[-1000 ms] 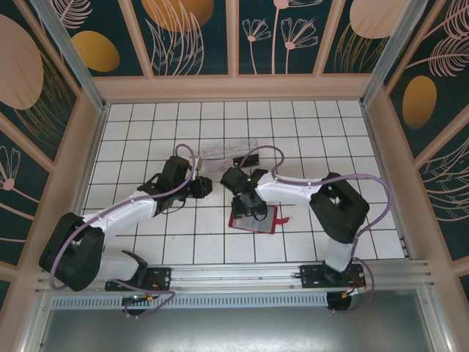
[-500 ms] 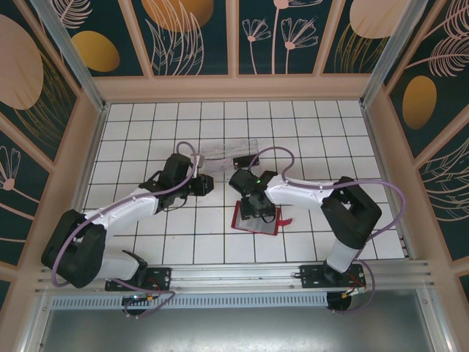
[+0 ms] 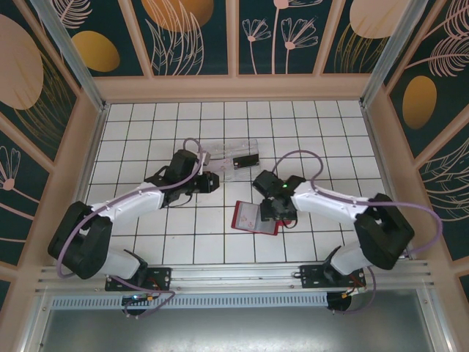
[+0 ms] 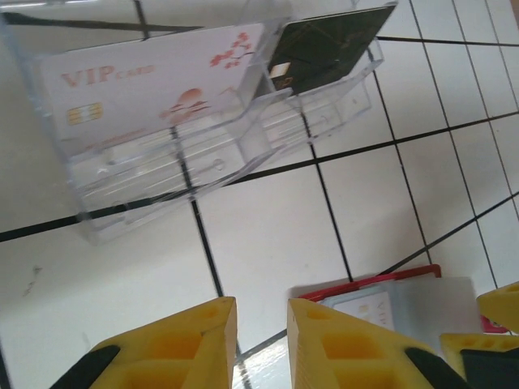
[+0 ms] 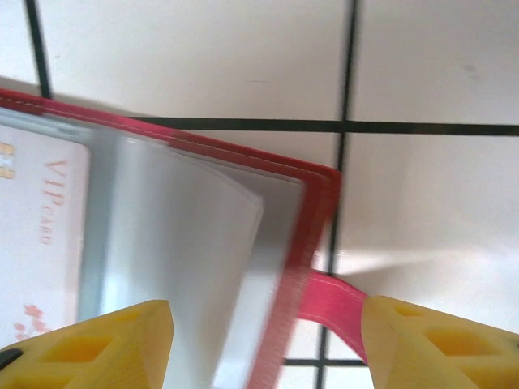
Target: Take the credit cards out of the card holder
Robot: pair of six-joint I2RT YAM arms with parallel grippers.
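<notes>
Right gripper (image 3: 270, 213) rightward; card holder (image 3: 249, 217) (red, open)

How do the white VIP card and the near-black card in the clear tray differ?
Colour: the white VIP card is pale with orange lettering and blossom art; the near-black card shows faint gold lines. Place: in the left wrist view the white VIP card takes the left of the clear plastic tray, the near-black card its right end. Shared: both lie inside the tray, each with a gold chip.
</notes>
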